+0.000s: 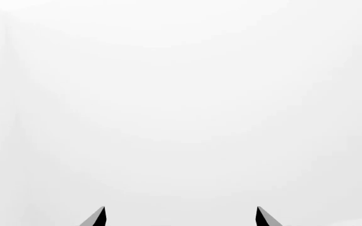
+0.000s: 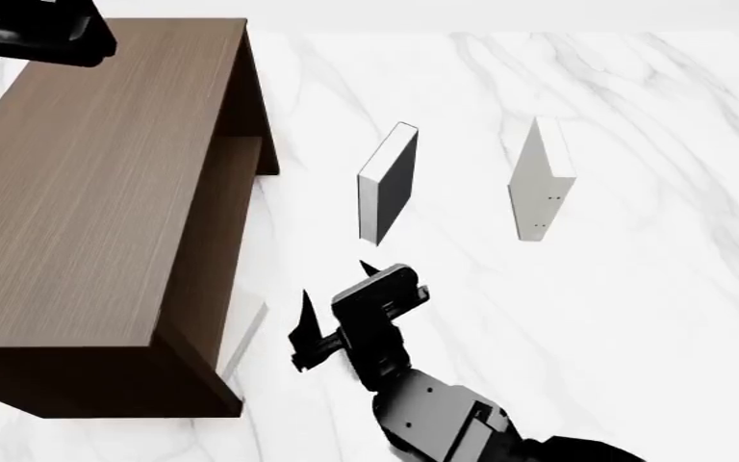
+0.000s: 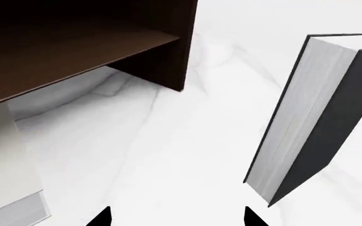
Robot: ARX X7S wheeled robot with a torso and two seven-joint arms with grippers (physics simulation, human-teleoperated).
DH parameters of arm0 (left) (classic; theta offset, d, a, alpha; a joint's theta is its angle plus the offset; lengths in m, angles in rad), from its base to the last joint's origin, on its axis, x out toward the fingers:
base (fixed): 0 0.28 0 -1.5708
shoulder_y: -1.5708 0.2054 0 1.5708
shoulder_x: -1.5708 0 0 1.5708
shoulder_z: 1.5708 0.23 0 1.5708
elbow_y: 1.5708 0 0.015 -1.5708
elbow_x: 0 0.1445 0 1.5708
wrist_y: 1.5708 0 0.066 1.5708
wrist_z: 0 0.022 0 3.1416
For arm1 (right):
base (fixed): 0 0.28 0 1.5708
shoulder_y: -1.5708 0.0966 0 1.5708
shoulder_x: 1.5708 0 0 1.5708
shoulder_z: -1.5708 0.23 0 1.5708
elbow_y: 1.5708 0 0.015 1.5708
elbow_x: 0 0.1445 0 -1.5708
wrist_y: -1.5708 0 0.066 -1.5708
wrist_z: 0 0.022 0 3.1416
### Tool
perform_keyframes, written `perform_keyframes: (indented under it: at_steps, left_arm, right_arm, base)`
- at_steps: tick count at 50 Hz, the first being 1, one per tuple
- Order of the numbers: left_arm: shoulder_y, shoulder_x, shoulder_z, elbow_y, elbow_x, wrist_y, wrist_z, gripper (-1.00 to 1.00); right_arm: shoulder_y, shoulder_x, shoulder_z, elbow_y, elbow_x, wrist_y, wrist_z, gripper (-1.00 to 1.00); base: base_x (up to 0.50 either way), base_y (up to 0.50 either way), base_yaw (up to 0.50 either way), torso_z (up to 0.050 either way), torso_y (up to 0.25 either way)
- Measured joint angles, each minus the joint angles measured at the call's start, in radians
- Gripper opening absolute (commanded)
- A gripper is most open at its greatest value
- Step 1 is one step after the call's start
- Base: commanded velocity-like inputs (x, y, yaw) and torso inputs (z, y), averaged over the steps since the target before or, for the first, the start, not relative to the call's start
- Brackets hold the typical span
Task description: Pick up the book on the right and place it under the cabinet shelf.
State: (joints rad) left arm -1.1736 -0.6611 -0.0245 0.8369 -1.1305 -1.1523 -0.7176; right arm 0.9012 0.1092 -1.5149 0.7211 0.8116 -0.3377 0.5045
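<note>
Surface: white marble tabletop (image 2: 652, 318) with faint grey veining, well lit; background beyond it plain white.

Cabinet shelf (image 2: 100, 192): large dark brown wood-grain unit occupying the head view from 9 to 11 o'clock, its open side facing the middle of the table. The right wrist view shows the inner shelf board (image 3: 68, 56) and bare marble beneath it.

Pale book (image 2: 243, 332): partly under the cabinet's near end, at about 7 o'clock in the head view, only one edge showing. In the right wrist view it is a pale slab under the shelf board.

Black-covered book (image 2: 389, 183): standing upright on end just above view centre, white page edges turned toward the camera. It stands between the cabinet and the task's book, and just ahead of the right gripper.

The book (image 2: 541, 178): thin, off-white, upright on end at roughly 2 o'clock, tiny dark dots near its lower edge. Apart from the black book and well apart from both grippers.

Right gripper (image 2: 338, 300): at 6 o'clock, jaws spread wide, holding and touching nothing, near the cabinet's open side.

Left gripper (image 1: 181, 216): two dark fingertips set well apart against blank white; nothing between them.
</note>
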Motion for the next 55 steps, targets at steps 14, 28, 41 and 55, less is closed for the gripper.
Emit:
perform_keyframes:
  at_steps: [14, 28, 41, 55]
  left_arm:
    - [0.011, 0.001, 0.024, 0.001, 0.014, 0.012, 0.006, 1.00]
    - [0.029, 0.001, 0.037, 0.002, 0.026, 0.027, 0.009, 1.00]
    - [0.046, -0.002, 0.042, 0.005, 0.033, 0.042, 0.010, 1.00]
    - [0.105, 0.004, 0.056, 0.012, 0.068, 0.084, 0.029, 1.00]
  right_arm:
    - [0.028, 0.132, 0.013, -0.241, 0.030, 0.046, 0.089, 1.00]
    - [0.065, 0.248, 0.027, -0.461, 0.047, 0.087, 0.169, 1.00]
    - [0.103, 0.327, 0.035, -0.623, 0.052, 0.126, 0.231, 1.00]
    - [0.181, 0.416, 0.059, -0.789, 0.071, 0.186, 0.290, 1.00]
  base:
    - [0.00, 0.00, 0.00, 0.000, 0.122]
    - [0.00, 0.00, 0.00, 0.000, 0.152]
    - [0.00, 0.00, 0.00, 0.000, 0.173]
    - [0.00, 0.00, 0.00, 0.000, 0.181]
